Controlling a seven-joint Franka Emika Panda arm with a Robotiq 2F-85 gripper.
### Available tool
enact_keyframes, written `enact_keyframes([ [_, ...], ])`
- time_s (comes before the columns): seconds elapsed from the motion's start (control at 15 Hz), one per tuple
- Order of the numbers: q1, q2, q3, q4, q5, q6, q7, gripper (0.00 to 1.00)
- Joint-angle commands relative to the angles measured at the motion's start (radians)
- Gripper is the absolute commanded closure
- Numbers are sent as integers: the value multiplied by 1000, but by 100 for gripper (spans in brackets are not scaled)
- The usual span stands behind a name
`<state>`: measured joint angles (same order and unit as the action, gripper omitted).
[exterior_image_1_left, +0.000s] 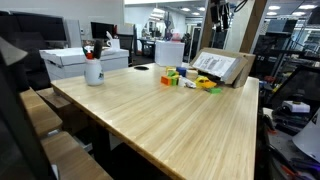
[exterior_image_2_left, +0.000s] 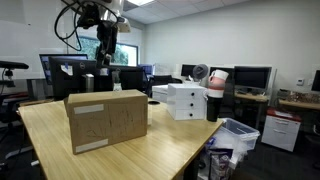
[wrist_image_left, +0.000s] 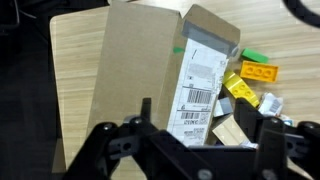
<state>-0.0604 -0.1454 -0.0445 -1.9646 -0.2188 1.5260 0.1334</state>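
My gripper (wrist_image_left: 197, 116) hangs high above the wooden table (exterior_image_1_left: 170, 120), open, with nothing between its fingers. Right under it stands a brown cardboard box (wrist_image_left: 140, 70) with a white shipping label (wrist_image_left: 200, 85) on its side. Beside the box lie small toy blocks: a yellow one (wrist_image_left: 260, 72), a green one (wrist_image_left: 255, 56) and a plain wooden one (wrist_image_left: 228, 130). In both exterior views the gripper (exterior_image_2_left: 108, 48) (exterior_image_1_left: 218, 14) is well above the box (exterior_image_2_left: 107, 120) (exterior_image_1_left: 222, 67) and touches nothing. The blocks (exterior_image_1_left: 187, 79) show in front of the box; the box hides them from the opposite side.
A white cup holding pens (exterior_image_1_left: 93, 68) stands near the table's far corner. White boxes (exterior_image_2_left: 185, 100) sit stacked past the table edge. A bin (exterior_image_2_left: 235, 135), desks, monitors and chairs surround the table.
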Motion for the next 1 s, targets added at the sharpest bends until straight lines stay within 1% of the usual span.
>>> enact_keyframes([
  [0.0, -4, -82, 5, -168, -52, 210, 82, 0],
  [0.07, -6, -91, 9, -209, -77, 286, 117, 0],
  [0.13, -9, -93, 13, -235, -105, 335, 146, 0],
  [0.4, -18, -97, 26, -313, -198, 461, 248, 0],
  [0.6, -30, -105, 50, -374, -345, 557, 396, 0],
  [0.73, -36, -103, 66, -396, -437, 570, 501, 0],
  [0.93, -32, -91, 82, -403, -534, 520, 634, 0],
])
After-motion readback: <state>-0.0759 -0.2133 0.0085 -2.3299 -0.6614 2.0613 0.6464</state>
